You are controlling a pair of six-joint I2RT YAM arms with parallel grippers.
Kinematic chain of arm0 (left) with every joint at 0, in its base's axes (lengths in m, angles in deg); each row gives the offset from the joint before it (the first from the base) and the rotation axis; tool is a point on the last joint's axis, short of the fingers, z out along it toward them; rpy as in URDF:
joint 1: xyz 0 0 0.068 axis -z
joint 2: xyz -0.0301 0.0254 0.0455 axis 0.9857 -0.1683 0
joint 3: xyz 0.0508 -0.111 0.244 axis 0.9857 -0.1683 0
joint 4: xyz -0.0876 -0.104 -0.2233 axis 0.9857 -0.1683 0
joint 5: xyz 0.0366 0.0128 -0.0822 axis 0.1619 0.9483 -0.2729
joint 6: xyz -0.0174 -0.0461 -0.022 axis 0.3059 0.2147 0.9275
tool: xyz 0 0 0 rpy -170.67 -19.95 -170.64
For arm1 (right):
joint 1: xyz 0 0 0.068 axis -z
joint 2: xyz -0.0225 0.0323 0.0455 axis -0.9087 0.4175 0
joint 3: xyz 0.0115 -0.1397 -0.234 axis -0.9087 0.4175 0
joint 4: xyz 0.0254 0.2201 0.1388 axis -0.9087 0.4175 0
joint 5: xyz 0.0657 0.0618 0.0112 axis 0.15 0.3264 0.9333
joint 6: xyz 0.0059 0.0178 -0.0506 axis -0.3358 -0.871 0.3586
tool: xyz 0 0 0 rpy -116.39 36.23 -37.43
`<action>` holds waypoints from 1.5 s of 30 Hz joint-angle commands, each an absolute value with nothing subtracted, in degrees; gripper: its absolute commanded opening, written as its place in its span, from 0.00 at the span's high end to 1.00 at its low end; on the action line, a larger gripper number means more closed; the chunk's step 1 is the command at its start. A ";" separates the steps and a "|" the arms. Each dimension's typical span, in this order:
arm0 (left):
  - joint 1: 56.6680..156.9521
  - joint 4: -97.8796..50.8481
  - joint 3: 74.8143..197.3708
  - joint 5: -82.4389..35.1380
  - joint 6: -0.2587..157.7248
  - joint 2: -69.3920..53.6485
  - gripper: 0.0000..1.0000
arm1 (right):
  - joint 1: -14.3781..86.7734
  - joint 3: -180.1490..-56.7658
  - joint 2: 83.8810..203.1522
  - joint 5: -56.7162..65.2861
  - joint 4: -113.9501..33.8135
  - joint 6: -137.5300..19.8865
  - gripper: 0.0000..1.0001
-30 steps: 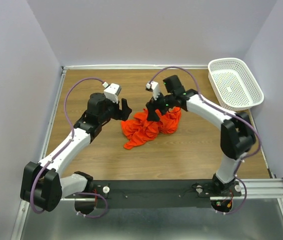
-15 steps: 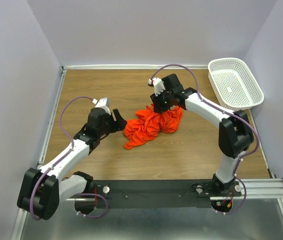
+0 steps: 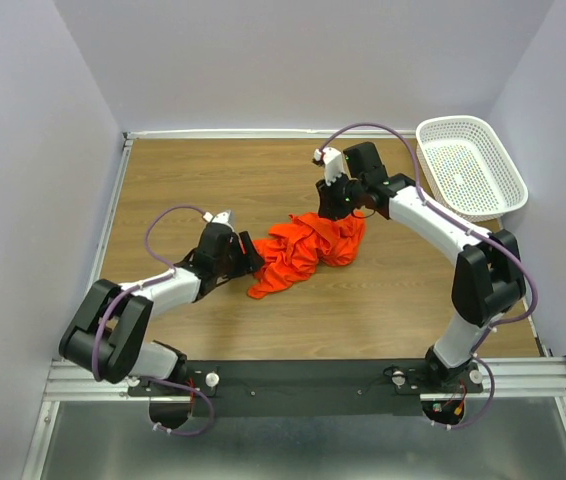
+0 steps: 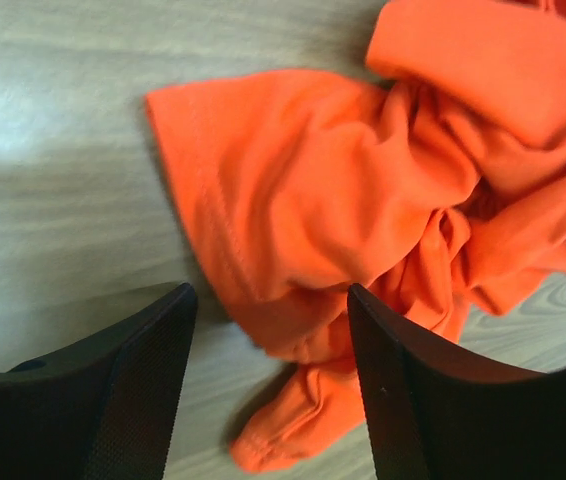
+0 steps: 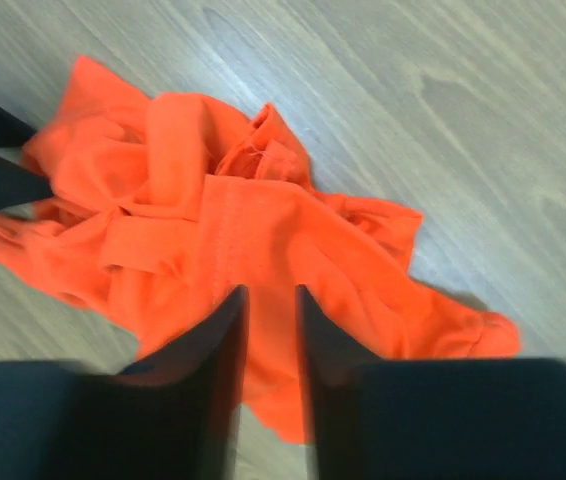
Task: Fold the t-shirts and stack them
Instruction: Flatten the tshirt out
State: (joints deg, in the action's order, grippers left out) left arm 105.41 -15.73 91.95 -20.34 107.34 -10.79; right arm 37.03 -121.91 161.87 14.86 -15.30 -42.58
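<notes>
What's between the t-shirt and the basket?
In the top view, the right arm crosses above that stretch. Under it is only bare wooden table. Nothing else sits between the t-shirt and the basket.

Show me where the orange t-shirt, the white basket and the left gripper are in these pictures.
orange t-shirt (image 3: 303, 250), top view, middle of the crumpled heap.
white basket (image 3: 468, 170), top view, its bare floor.
left gripper (image 4: 268, 292), left wrist view, midway between its fingertips.

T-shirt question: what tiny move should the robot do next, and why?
Probably close the left gripper on the t-shirt edge. It stands open, straddling that edge, while the right gripper hovers empty above the cloth; once it grips too, both could lift and spread it.
</notes>
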 commanded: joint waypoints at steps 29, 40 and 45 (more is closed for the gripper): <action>106.59 -30.27 107.06 -2.92 99.85 12.30 1.00 | 39.66 -127.19 147.53 12.64 -15.18 -41.20 0.99; 106.41 -37.04 124.29 11.50 90.89 27.54 1.00 | 40.10 -137.65 138.29 12.11 -10.96 -39.00 0.99; 106.33 -36.70 127.20 12.83 88.86 30.44 1.00 | 40.10 -139.24 133.99 12.38 -10.96 -38.65 0.99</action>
